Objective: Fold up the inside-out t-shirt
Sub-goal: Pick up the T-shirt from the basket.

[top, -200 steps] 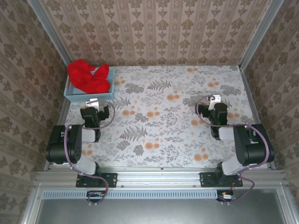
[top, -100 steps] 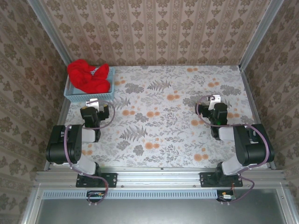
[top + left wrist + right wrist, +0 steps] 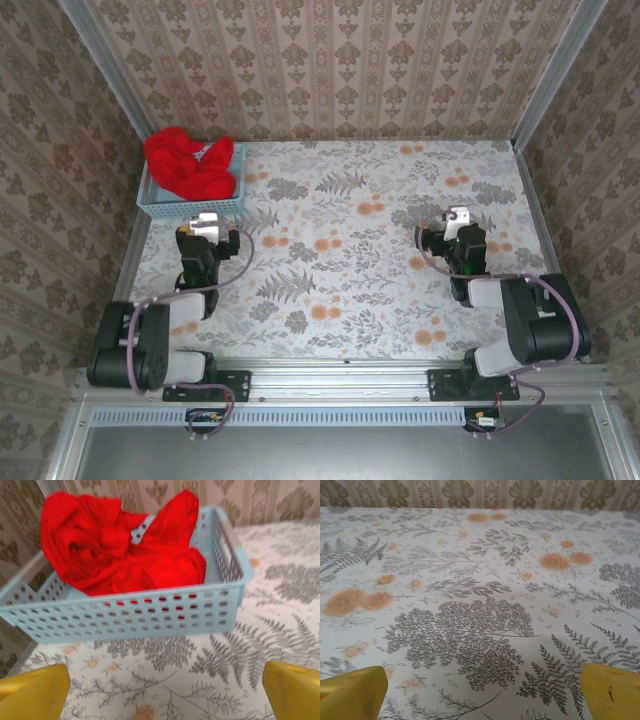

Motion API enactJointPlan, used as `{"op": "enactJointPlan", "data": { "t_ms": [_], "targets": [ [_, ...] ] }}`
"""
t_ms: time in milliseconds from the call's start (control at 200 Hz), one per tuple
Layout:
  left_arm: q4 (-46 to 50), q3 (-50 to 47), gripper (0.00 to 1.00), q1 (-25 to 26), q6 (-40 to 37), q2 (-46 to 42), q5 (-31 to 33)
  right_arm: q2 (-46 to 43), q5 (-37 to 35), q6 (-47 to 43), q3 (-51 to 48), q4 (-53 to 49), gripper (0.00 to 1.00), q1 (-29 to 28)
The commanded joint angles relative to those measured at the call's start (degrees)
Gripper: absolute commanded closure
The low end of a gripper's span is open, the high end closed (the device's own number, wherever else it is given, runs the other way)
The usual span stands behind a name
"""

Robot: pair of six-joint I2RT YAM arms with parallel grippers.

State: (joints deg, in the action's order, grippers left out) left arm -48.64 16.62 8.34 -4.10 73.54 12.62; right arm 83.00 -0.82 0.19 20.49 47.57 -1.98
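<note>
Red cloth fills the scene ahead of the left gripper [image 3: 206, 222]: the inside-out t-shirt [image 3: 120, 550] lies crumpled in a heap inside a pale blue perforated basket [image 3: 150, 615], rising above the rim; it is not held by either arm. The basket stands just in front of the left gripper's yellow fingertips [image 3: 32, 690], near but not touching them (the near wall faces the wrist camera squarely); those fingertips stand wide apart, with nothing between them but the fern-patterned table [image 3: 340, 260]. The right gripper [image 3: 458, 217] hovers well apart from the basket, which lies far off to its left; its yellow fingers [image 3: 612, 690] are likewise spread wide, with bare printed tabletop beneath and ahead of them.
</note>
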Motion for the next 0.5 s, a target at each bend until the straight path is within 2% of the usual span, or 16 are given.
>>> {"op": "enactJointPlan", "data": {
  "t_ms": [0,100,225,330,420,455,495],
  "targets": [
    [9.44,0.58,0.00,2.24,-0.91,-9.21,3.26,-7.65,-0.50,-0.98,0.15,-3.86,0.00,-0.92],
    [22.13,3.89,0.00,4.20,3.60,-18.33,3.51,-16.09,-0.75,0.67,1.40,-12.90,0.00,-1.36],
    [38.85,11.10,0.00,4.28,15.68,-25.61,4.50,-27.49,-0.10,8.28,7.53,-29.25,0.00,-1.36],
    [52.27,19.41,0.00,4.31,23.34,-26.11,4.85,-33.57,-2.27,17.76,15.10,-43.86,0.00,-1.23],
    [63.65,26.68,0.00,3.59,30.63,-23.88,6.73,-35.37,-4.89,24.77,20.50,-56.08,0.00,-0.86],
    [65.43,28.63,0.00,2.22,31.92,-23.12,4.28,-35.75,-3.56,25.26,21.05,-57.02,0.00,-0.17],
    [64.35,29.38,0.00,-0.18,31.81,-22.45,-1.80,-36.13,-1.14,25.84,20.73,-56.49,0.00,0.78]
  ]
}}
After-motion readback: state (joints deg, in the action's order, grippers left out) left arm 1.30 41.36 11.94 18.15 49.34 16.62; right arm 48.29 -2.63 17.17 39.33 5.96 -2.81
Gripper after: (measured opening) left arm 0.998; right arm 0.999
